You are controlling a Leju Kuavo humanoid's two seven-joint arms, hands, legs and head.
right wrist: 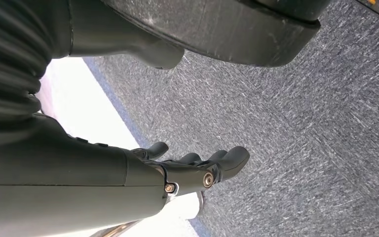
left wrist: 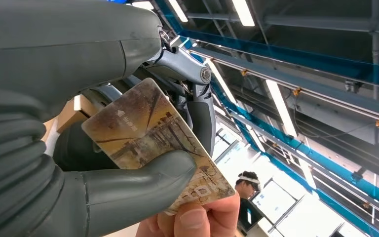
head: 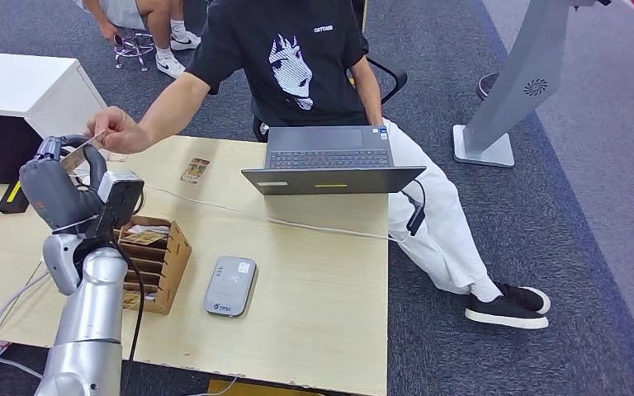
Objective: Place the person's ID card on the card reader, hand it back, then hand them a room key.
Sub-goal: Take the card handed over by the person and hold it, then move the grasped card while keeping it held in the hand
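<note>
one card (left wrist: 148,143), pinched in left hand (left wrist: 79,148)

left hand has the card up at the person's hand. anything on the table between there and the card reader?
Yes, partly. The wooden card rack stands just below the left hand, beside the card reader. The card, also pinched by the person's hand, likely has to pass over it. A white cable lies farther back.

Bare desk (head: 314,272) between card reader (head: 230,285) and laptop (head: 330,158)

empty right hand (right wrist: 197,170) above carpet (right wrist: 296,123)
</note>
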